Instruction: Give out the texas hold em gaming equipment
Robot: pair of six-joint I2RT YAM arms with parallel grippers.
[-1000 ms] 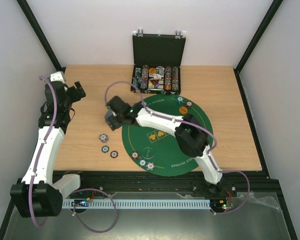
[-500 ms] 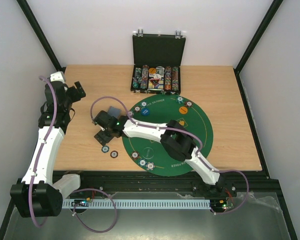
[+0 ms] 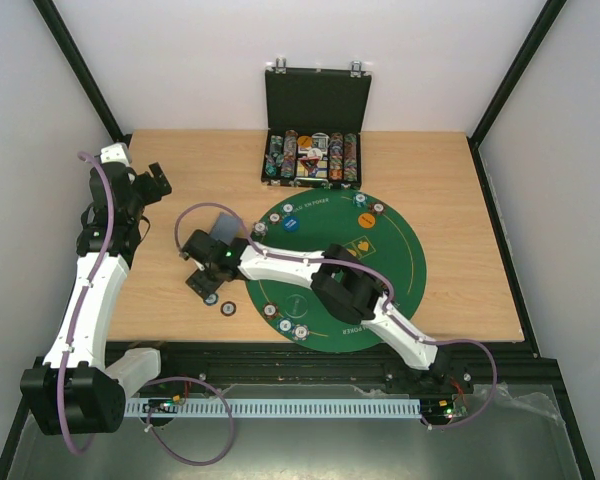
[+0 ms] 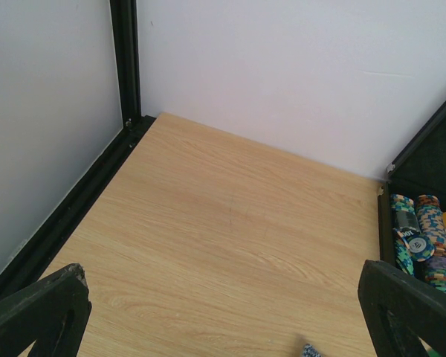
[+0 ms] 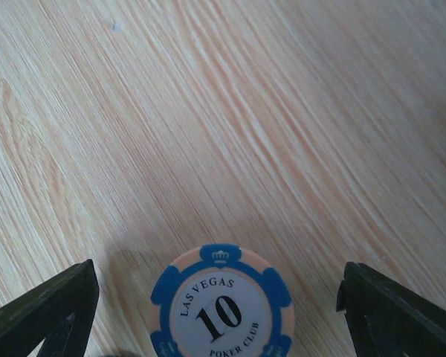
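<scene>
Chip (image 5: 221, 305), pale orange with blue edge blocks and a "10" on its face: lies flat on the bare desk (image 5: 208, 111), just off the green mat (image 3: 380, 250) at the mat's 9 o'clock. Shows at 6 o'clock in the right wrist view, centred between the two fingers (image 5: 44, 312) and touching neither. Cannot be seen from above, being hidden under the wrist.

Right hand (image 3: 202, 282): hovers low over the chip, spread wide, gripping nothing. Left hand (image 3: 158, 182): well apart, toward 10 o'clock of the desk, spread as wide as it goes and likewise empty.

Close by, at the right hand's 5 o'clock: two more chips (image 3: 211, 297) on the wood. Further chips on the mat near its 7 o'clock rim. At the mat's 12 o'clock: the open case (image 3: 313, 100) with its rows.

Looks light, hard and stiff, with a smooth face; not fragile, so no need for a gentle squeeze. Probably awkward all the same: a thin disc lying flat gives very little edge to catch. Best taken across the rim, at two opposite points, with the fingertips brought right down to the wood before closing. Pinched too high, likely to skid away or flip up on edge. Needs centring first, since an off-centre close would probably push it sideways toward its neighbours.
</scene>
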